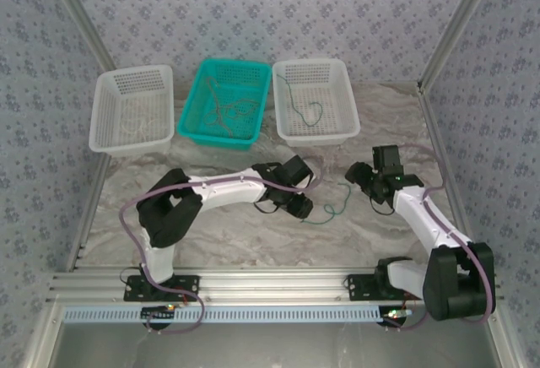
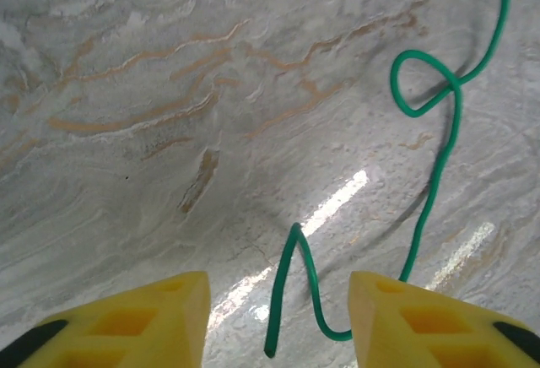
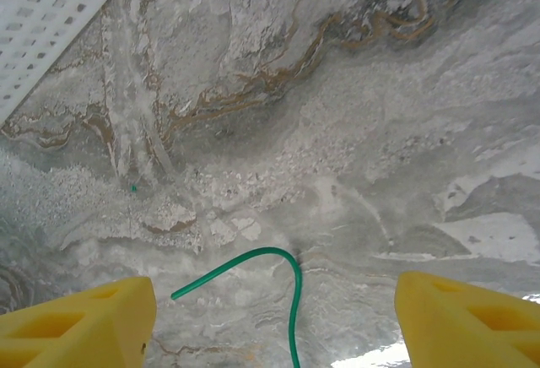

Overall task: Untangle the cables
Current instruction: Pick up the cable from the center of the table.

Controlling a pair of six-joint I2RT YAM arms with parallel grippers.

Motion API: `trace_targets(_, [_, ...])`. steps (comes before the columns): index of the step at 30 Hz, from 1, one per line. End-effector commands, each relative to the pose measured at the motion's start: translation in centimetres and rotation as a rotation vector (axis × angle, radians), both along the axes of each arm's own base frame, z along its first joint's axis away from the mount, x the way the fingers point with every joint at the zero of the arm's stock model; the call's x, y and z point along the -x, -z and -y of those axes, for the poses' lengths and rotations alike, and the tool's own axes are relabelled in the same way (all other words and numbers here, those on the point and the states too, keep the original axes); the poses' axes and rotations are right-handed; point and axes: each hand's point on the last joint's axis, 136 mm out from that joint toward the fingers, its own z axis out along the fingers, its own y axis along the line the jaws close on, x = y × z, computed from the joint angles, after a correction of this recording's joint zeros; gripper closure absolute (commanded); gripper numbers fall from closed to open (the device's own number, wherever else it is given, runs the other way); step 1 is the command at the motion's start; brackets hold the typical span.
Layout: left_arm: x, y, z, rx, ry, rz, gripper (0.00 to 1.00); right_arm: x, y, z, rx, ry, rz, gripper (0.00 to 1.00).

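The left arm folds at its elbow and stretches right across the marbled grey tabletop (image 1: pixel 211 237). The left gripper (image 1: pixel 300 208) holds its yellow fingers apart over one end of a thin green cable (image 2: pixel 428 208). The right arm reaches forward-left, and the right gripper (image 1: pixel 359 174) is spread wide above the cable's other end. Other tangled cables (image 1: pixel 226 113) lie in the teal plastic basket (image 1: pixel 192 116).

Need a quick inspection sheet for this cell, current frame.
Surface: marble-pattern table, glossy.
Job's things: green cable loose on the table between the grippers; tangled cables in teal basket; second green cable in right white basket; left white basket, contents too faint to tell.
Clutter: nothing seen.
Grippers: left gripper open, straddling a green cable end; right gripper open above a green cable end.
Cables: purple-grey arm cables run along both arms.
Surroundings: patterned walls; aluminium rail at near edge.
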Motion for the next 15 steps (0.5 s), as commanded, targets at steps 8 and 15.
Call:
trace_targets(8, [-0.1,0.1,1.2,0.024,0.011,-0.007,0.67,0.5,1.6,-0.9,-0.063,-0.017,-0.052,0.22])
trace_targets(15, [-0.1,-0.5,2.0,0.069,0.021,-0.004,0.99,1.2,3.9,-0.8,0.018,-0.042,-0.146,0.3])
